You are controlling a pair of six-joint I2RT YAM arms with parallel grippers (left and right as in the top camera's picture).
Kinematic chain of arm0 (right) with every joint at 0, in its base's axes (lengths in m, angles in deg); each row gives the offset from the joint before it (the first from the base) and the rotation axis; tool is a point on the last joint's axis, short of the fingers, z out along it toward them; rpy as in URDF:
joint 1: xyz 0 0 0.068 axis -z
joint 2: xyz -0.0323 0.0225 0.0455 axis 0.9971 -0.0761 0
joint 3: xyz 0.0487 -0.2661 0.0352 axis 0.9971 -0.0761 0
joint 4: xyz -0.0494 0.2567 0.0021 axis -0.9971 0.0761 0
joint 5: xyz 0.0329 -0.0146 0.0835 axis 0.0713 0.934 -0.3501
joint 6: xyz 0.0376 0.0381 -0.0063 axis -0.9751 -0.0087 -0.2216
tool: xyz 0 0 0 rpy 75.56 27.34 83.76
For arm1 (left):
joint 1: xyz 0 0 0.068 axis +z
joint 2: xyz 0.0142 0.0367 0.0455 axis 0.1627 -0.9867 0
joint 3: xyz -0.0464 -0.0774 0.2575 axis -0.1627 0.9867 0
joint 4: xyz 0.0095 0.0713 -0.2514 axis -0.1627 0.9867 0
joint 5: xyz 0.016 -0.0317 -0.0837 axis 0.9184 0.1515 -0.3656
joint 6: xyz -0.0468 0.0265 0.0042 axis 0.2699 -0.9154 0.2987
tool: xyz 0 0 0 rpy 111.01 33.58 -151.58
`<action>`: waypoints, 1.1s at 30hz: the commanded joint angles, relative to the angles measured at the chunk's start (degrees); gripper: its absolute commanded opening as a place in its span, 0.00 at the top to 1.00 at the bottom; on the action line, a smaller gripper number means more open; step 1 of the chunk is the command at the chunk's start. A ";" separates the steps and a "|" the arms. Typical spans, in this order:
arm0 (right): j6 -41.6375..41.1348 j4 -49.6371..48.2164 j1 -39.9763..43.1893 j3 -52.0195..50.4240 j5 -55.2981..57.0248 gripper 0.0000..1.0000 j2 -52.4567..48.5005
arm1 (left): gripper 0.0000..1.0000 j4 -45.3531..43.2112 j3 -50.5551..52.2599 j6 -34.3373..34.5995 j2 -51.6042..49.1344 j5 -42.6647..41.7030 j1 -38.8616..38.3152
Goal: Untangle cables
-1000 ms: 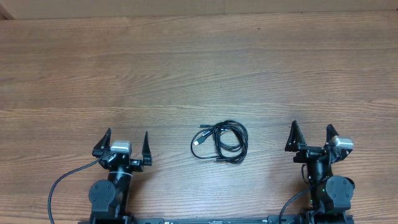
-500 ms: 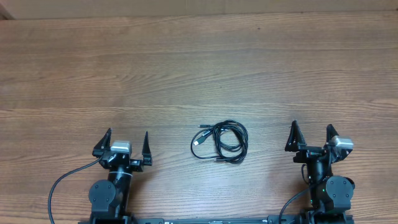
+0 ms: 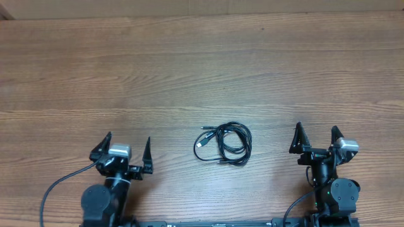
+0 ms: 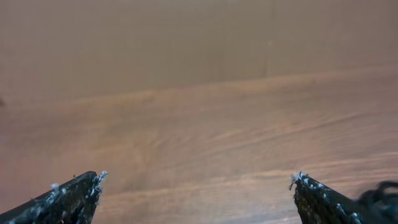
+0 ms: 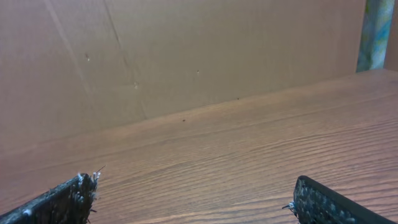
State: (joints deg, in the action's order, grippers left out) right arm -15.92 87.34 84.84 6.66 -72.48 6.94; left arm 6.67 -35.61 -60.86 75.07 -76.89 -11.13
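My left pincer (image 3: 128, 137) has just shifted slightly back and left, jaws spread, empty. Right pincer (image 3: 315, 127) unmoved, also spread. Cables (image 3: 221, 144) lie bundled between us, untouched; untangling not begun.

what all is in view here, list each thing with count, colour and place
cables: one coiled bundle, black with small plug ends, on the table between the two arms
table: one, brown wood grain, fills the overhead view
cardboard wall: one, brown, behind the table's far edge
blue-green strip: one, mottled, top right of the right wrist view; cannot tell what it is
left gripper: one, black, open, near edge, left of the bundle
right gripper: one, black, open, near edge, right of the bundle
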 commanded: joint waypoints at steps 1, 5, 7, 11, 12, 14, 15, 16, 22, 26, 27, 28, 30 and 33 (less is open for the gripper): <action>0.39 -0.11 0.24 -0.59 -0.04 0.00 0.57 | 0.00 1.90 -7.54 0.09 -4.07 -3.98 0.24; 0.39 -0.11 0.22 -0.59 -0.04 0.00 0.57 | 0.00 4.74 -13.64 0.07 -10.14 -5.64 0.24; 0.39 -0.11 0.22 -0.59 -0.04 0.00 0.57 | 0.00 7.02 -18.88 -0.57 -15.93 -8.37 0.24; 0.39 -0.11 0.24 -0.59 -0.04 0.00 0.57 | 0.00 11.26 -27.08 -2.80 -24.92 -13.46 0.22; 0.39 -0.11 0.22 -0.59 -0.04 0.00 0.57 | 0.00 12.61 -29.09 -3.50 -27.10 -14.38 0.22; 0.39 -0.11 0.24 -0.59 -0.04 0.00 0.57 | 0.01 15.82 -33.46 -4.87 -31.63 -16.57 0.22; 0.39 -0.11 0.22 -0.59 -0.04 0.00 0.57 | 0.00 18.27 -36.52 -5.75 -34.62 -18.93 0.22; 0.39 -0.11 0.22 -0.59 -0.04 0.00 0.57 | 0.00 19.69 -38.23 -6.29 -36.20 -20.48 0.22; 0.39 -0.11 0.22 -0.59 -0.04 0.00 0.57 | 0.00 35.52 -56.15 -9.66 -52.48 -23.93 -1.84; 0.39 -0.11 0.22 -0.59 -0.04 0.00 0.57 | 0.00 42.25 -63.87 -10.84 -60.61 -18.99 -7.13; 0.39 -0.11 0.22 -0.59 -0.04 0.00 0.57 | 0.00 43.25 -65.05 -10.82 -62.07 -17.44 -8.57; 0.39 -0.11 0.22 -0.59 -0.04 0.00 0.57 | 0.00 44.35 -66.34 -10.82 -63.84 -15.76 -10.40; 0.39 -0.11 0.22 -0.59 -0.04 0.00 0.57 | 0.00 46.12 -68.46 -10.78 -67.28 -12.90 -14.16; 0.39 -0.11 0.22 -0.59 -0.04 0.00 0.57 | 0.00 46.97 -69.79 -8.20 -71.58 -8.46 -19.02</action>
State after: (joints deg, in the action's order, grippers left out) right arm -15.96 87.42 84.86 6.66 -72.50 6.94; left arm 53.06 -103.17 -70.13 6.94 -91.64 -26.25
